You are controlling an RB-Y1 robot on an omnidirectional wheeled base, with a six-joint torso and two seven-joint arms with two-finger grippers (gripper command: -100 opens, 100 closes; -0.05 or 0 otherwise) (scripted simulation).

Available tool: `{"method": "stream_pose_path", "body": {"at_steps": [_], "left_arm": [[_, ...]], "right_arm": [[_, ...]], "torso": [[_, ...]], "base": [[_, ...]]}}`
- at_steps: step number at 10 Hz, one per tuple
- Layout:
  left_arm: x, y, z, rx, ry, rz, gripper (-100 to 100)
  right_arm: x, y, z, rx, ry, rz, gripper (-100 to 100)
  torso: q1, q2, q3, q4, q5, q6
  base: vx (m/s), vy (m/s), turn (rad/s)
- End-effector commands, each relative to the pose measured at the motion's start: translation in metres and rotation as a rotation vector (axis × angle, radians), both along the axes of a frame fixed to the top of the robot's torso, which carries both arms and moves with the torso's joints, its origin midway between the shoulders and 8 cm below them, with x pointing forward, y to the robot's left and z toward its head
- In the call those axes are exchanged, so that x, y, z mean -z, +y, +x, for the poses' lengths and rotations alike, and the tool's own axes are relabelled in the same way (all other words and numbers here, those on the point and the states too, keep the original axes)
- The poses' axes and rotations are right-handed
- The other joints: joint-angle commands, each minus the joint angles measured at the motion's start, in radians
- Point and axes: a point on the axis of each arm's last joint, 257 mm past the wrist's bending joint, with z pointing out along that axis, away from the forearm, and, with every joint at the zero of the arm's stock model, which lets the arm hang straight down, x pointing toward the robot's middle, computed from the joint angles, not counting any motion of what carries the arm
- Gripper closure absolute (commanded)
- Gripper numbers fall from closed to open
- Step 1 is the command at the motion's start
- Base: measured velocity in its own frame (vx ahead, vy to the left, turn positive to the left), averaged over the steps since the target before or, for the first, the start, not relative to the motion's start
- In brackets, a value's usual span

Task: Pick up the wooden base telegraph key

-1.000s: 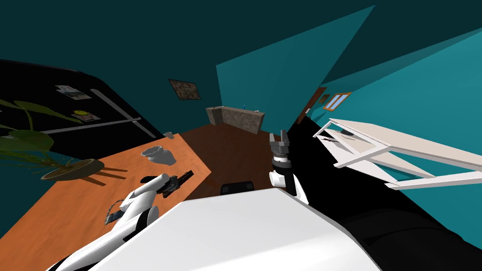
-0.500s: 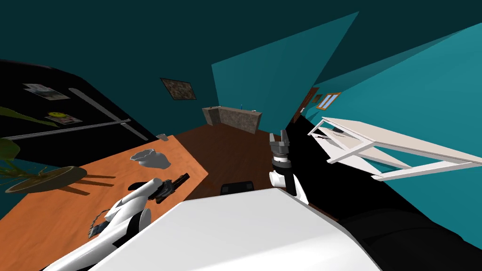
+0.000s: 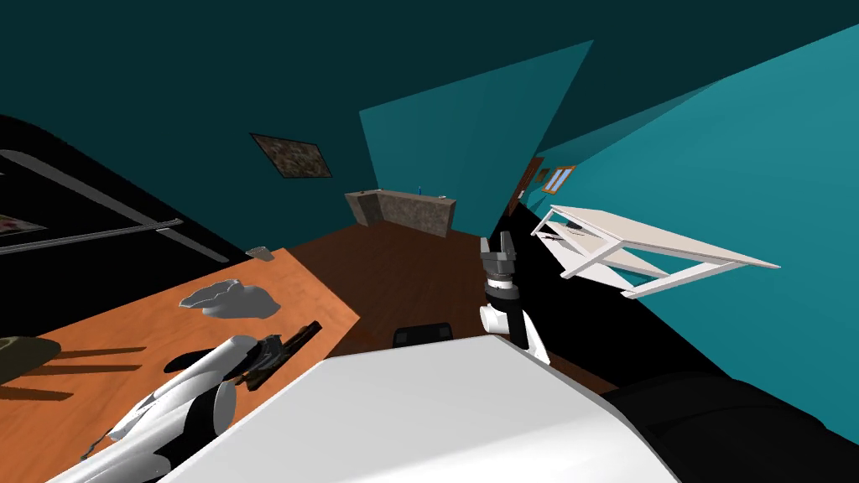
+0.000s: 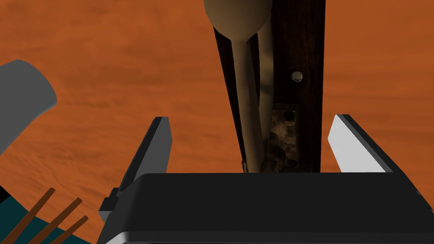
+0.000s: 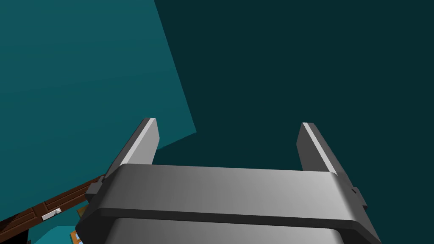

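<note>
Standing wide apart, my left fingers [image 4: 159, 140] have the telegraph key [image 4: 305, 63] between them without pressing it. Its dark wooden base is closer to one finger than to the other. The key lies on the orange tabletop [image 4: 84, 63], near its edge. A crumpled grey object [image 3: 231, 299] rests farther along. My right fingers [image 5: 142, 142], also wide, are raised in front of me.
</note>
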Motion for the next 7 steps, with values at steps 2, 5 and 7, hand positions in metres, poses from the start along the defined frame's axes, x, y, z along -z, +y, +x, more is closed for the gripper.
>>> {"method": "stream_pose_path", "body": {"at_steps": [2,5,7], "left_arm": [[-0.014,0.030,-0.024,-0.055,-0.024,0.031,-100],[-0.016,0.048,-0.051,-0.111,-0.024,0.045,-100],[-0.016,0.048,-0.052,-0.113,-0.024,0.046,100]], "right_arm": [[0.000,0.000,0.000,0.000,0.000,0.000,0],[0.000,0.000,0.000,0.000,0.000,0.000,0],[0.000,0.000,0.000,0.000,0.000,0.000,0]], "torso": [[-0.001,0.000,0.000,0.000,0.000,0.002],[-0.002,0.000,0.000,0.000,0.000,0.000],[0.001,0.000,0.000,0.000,0.000,0.000]], "base": [[0.004,-0.053,-0.234],[0.012,-0.055,-0.131],[-0.001,-0.004,0.005]]}}
